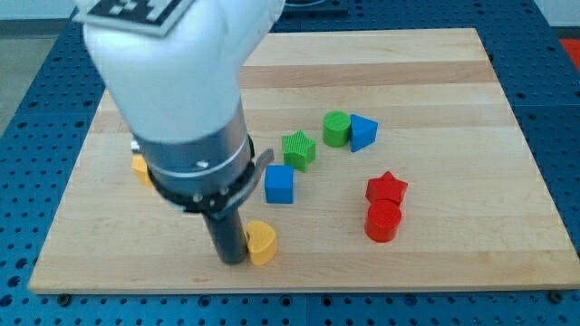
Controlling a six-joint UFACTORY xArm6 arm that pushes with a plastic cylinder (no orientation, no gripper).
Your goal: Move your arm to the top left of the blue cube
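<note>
The blue cube point(279, 184) sits near the middle of the wooden board point(435, 81). My arm fills the view's left side. The dark rod comes down to my tip point(232, 260), which rests on the board below and to the left of the blue cube, a short gap away. The tip touches or nearly touches a yellow heart-shaped block point(262, 242) on its right.
A green star block point(298, 149) lies just above-right of the blue cube. A green cylinder point(336, 129) and a blue triangular block point(362, 132) lie further up-right. A red star point(387, 188) and red cylinder point(382, 221) lie to the right. A yellow block point(140, 167) peeks out behind the arm.
</note>
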